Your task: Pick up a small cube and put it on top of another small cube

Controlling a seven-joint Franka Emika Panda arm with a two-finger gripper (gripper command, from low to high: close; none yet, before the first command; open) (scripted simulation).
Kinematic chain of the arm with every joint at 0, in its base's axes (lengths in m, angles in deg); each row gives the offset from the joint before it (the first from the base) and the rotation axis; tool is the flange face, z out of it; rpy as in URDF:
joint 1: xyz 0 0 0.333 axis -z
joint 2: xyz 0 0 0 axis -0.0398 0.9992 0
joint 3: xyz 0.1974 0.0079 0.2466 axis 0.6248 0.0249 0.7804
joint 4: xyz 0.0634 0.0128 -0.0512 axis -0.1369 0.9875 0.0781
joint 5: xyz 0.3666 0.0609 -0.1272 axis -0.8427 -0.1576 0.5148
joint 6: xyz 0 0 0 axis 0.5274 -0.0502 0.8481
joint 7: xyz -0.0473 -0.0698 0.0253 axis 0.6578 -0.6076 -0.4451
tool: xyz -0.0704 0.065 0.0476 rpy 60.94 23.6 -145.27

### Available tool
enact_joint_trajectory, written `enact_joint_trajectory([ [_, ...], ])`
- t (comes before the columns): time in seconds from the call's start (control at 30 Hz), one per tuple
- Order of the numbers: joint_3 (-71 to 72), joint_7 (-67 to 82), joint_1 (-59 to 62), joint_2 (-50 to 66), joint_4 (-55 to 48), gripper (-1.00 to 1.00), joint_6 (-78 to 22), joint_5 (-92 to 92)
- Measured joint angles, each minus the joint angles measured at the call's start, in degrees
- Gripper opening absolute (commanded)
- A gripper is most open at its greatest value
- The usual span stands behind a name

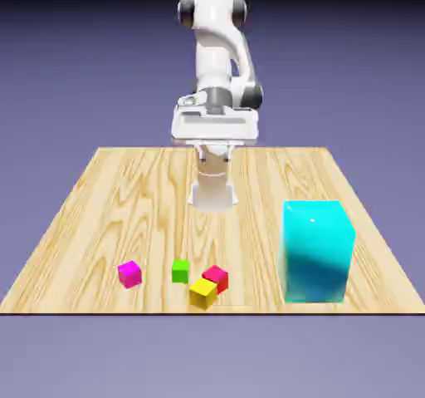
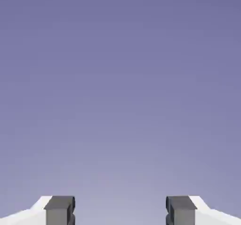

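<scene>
On the surface, starting from the exterior view's left, the magenta cube sits near the front edge, towards the front-left corner, apart from the other blocks. Next comes the green cube, also near the front edge, left of its middle. The pincer is above the surface, over its back part, in front of the robot's base. Its two fingers stand wide apart, with nothing between them and nothing touched by either. Just right of the green cube lies the yellow cube, closest of the small ones to the front edge and turned at an angle. The red cube is right behind it, slightly to the right; whether the two touch cannot be told. Farthest right, the tall cyan block stands upright near the front-right corner.

The yellow cube hides the red one's lower front part. In the exterior view the fingers are small and pale against the white arm, hard to separate from it; part of the base is behind them. The hand view cuts both fingers off at its bottom edge, showing just their grey tips with plain blue-violet backdrop between and above.
</scene>
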Motion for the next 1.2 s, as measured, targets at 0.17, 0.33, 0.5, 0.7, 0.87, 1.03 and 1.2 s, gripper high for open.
enact_joint_trajectory([
  [0.17, -0.69, -10.17, 5.92, 10.38, -3.23, 0.0, -1.1, 4.15],
  [0.33, -1.38, -20.34, 11.83, 20.76, -6.46, 0.0, -2.21, 8.29],
  [0.5, -2.07, -30.51, 17.51, 31.15, -9.69, 0.0, -3.31, 12.44],
  [0.7, -2.9, -42.71, 24.84, 43.61, -13.57, 0.0, -4.64, 17.41],
  [0.87, -5.07, -44.69, 23.52, 50.45, -15.93, 0.0, -0.56, 18.77],
  [1.03, -7.43, -46.2, 21.66, 57.38, -18.35, -1.0, 4.05, 20.0],
  [1.2, -4.59, -44.42, 23.9, 49.08, -15.46, -1.0, -1.44, 18.55],
])
